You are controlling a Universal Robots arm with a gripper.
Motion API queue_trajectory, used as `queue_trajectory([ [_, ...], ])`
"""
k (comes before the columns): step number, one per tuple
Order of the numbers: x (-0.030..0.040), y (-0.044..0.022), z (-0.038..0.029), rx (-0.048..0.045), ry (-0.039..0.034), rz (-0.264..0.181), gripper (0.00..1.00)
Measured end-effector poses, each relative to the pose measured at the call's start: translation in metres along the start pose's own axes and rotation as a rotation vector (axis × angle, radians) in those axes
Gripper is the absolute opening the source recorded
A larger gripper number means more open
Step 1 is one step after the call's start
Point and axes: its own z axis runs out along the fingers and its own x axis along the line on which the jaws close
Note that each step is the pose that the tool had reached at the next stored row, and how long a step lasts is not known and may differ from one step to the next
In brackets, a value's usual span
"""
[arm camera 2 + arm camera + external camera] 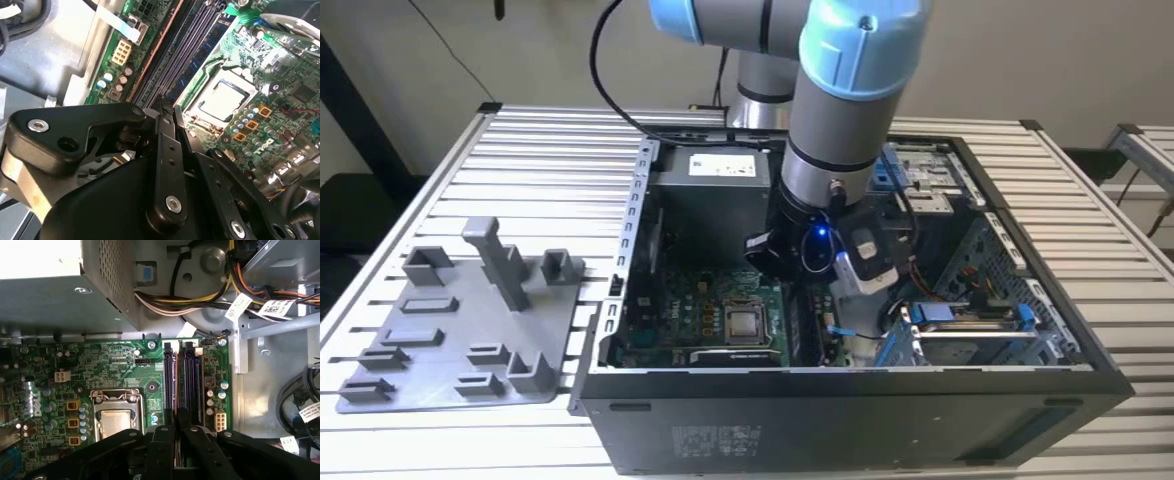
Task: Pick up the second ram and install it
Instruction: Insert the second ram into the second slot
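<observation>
The second ram (173, 390) shows edge-on as a thin brownish strip standing in the row of memory slots (192, 385) on the green motherboard. It runs in between my two black fingers (162, 440). My gripper (177, 432) is shut on it, low inside the computer case (854, 420). In the second wrist view the gripper (162, 107) hangs over the dark slots (192, 45), and the same brownish ram (152, 60) lies alongside them. The part of the ram under the fingers is hidden.
A processor socket (116, 415) sits close beside the slots. The power supply box (50, 295) and bundled cables (200, 295) crowd the far side, drive bays (974, 320) the exterior view's right. A grey fixture plate (467, 330) lies on the table outside the case.
</observation>
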Motion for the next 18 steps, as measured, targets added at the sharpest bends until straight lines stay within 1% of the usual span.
queue_trajectory([
  [2,0.0000,-0.0001,0.0013,0.0008,0.0039,0.002,0.14],
  [5,-0.0001,-0.0004,0.0021,0.0026,0.0117,0.002,0.14],
  [12,-0.0020,-0.0015,0.0027,0.0027,0.0124,0.002,0.14],
  [15,-0.0045,-0.0016,0.0027,0.0028,0.0123,0.002,0.14],
  [18,-0.0052,-0.0016,0.0027,0.0029,0.0124,0.002,0.14],
])
